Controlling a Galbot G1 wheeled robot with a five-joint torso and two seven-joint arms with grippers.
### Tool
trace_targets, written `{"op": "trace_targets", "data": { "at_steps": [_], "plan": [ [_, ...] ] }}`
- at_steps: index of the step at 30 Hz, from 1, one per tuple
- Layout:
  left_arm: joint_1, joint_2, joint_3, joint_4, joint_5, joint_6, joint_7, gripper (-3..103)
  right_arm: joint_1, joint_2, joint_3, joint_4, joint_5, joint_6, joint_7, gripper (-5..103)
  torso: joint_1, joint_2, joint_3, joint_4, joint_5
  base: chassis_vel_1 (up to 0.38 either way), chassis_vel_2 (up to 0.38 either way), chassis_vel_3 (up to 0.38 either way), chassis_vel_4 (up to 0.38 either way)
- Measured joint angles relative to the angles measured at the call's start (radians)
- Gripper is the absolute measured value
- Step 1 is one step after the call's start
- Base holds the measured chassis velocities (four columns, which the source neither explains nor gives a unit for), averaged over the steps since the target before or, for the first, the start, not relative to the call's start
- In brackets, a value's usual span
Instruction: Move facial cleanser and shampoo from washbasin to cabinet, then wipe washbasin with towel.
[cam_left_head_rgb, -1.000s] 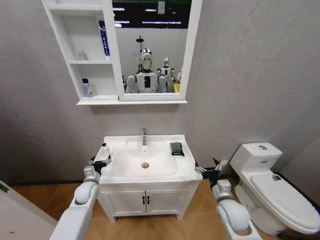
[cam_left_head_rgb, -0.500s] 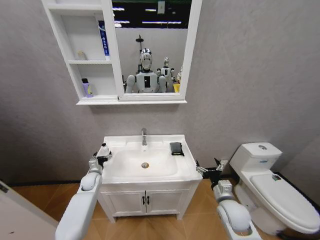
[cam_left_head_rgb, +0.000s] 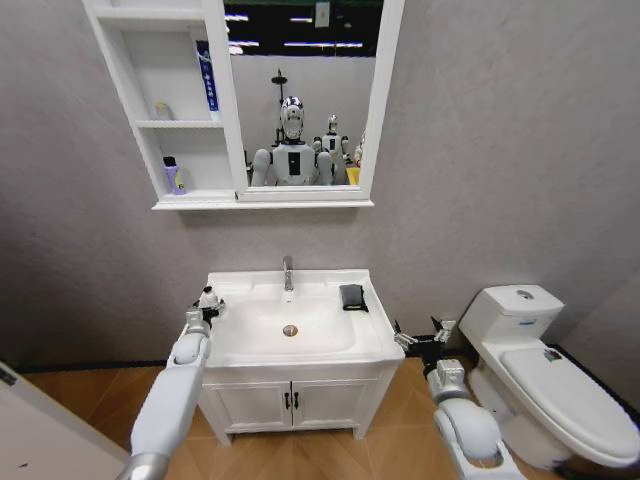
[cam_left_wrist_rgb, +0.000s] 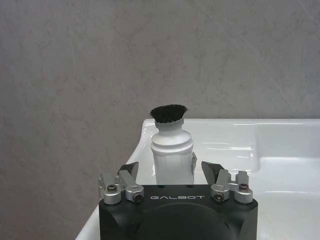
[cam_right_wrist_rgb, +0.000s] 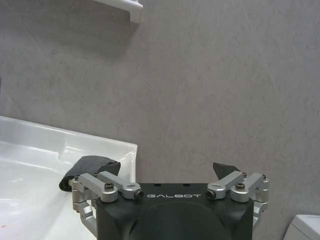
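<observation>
Reaching for the white bottle (cam_left_wrist_rgb: 171, 159) on the washbasin (cam_left_head_rgb: 300, 360) rim.
Left gripper (cam_left_wrist_rgb: 172, 170) spread open astride it, ready to clamp; right gripper (cam_right_wrist_rgb: 170, 172) open, idle beside the basin.

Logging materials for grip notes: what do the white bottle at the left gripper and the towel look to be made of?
White bottle: probably plastic, smooth, slightly glossy body with ridged neck; dark cap looks fuzzy, material unclear. Towel: soft dark cloth, matte, folded.

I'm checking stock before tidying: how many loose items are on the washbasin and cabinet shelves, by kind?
Containers: 4 (white bottle, blue tube, small jar, purple bottle)
Towel: 1
Total: 5
</observation>
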Motion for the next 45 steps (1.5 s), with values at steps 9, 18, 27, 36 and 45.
{"op": "trace_targets", "data": {
  "at_steps": [9,18,27,36,45],
  "plan": [
    [-0.005,0.001,-0.010,0.008,0.009,0.000,-0.002,40,0.019,-0.004,-0.004,-0.028,0.003,0.001,0.001,100,0.000,0.000,0.000,0.0001,0.0000,0.000,0.000,0.000,0.000],
    [0.058,0.085,-0.013,-0.230,-0.091,0.081,-0.075,33,0.031,-0.007,-0.009,-0.048,0.006,0.001,0.004,100,0.000,0.000,0.000,0.0000,0.0003,0.000,0.000,0.000,0.000],
    [0.125,0.285,-0.024,-0.740,-0.437,0.395,-0.297,33,0.057,-0.002,-0.047,-0.073,0.000,0.001,0.002,100,0.000,0.000,0.000,0.0006,0.0001,0.000,0.000,0.000,0.000],
    [-0.358,0.537,0.134,-0.770,-0.839,0.550,-0.514,33,0.043,-0.002,-0.050,-0.058,-0.001,0.006,-0.001,100,0.000,0.000,0.000,0.0000,-0.0001,0.000,0.000,0.000,0.000],
    [-0.824,0.490,0.447,-0.419,-0.891,0.561,-0.448,33,0.032,-0.006,-0.036,-0.040,0.003,0.012,-0.001,100,0.000,0.000,0.000,-0.0002,0.0001,0.000,0.000,0.000,0.000]
  ]
}}
